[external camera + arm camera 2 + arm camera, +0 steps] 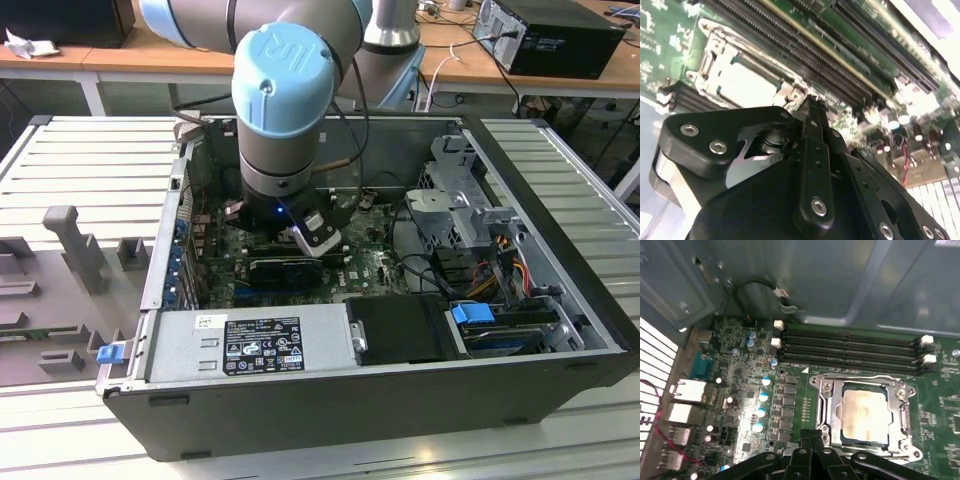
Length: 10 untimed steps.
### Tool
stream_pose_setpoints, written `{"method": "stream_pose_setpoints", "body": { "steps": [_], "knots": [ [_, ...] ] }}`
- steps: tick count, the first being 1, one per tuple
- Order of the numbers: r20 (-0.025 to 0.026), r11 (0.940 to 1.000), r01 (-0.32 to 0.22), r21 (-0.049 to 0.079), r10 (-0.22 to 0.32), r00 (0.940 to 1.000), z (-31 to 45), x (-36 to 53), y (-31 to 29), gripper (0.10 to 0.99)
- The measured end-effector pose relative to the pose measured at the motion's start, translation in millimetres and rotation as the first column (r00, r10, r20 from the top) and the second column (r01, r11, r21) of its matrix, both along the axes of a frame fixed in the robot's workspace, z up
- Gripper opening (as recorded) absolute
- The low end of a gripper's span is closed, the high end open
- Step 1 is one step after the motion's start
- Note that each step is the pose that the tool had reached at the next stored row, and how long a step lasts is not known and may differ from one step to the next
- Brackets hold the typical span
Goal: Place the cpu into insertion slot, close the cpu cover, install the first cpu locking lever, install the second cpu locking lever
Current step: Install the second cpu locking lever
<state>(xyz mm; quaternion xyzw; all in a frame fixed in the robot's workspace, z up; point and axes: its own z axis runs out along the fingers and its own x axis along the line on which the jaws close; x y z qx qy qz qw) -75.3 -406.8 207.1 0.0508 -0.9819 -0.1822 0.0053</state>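
The cpu lies flat in the insertion slot, its silvery-beige face showing through the window of the cpu cover, which lies down over it. A thin wire lever runs along the socket edge beside the memory slots. My gripper is shut, its black fingertips pressed together just off one corner of the socket. In the second wrist view the shut gripper nearly touches the socket frame around the cpu. In the exterior view the gripper hangs low inside the computer case.
Long black memory slots lie beside the socket. Capacitors and rear ports stand on its other side. The case wall rises behind, a power supply and drive cage crowd the case, and cables run nearby.
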Motion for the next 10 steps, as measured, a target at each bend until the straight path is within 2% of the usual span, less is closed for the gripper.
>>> {"method": "stream_pose_setpoints", "body": {
  "steps": [6, 8, 10],
  "knots": [
    [0.0000, 1.0000, 0.000, 0.000, 0.000, 1.0000, 22.1, 0.0, 0.0, 0.106],
    [-0.0001, 1.0000, 0.000, 0.000, 0.000, 1.0000, 26.2, 0.0, 0.0, 0.106],
    [0.0002, 1.0000, 0.000, 0.000, 0.000, 1.0000, 26.6, 0.0, 0.0, 0.106]
  ]
}}
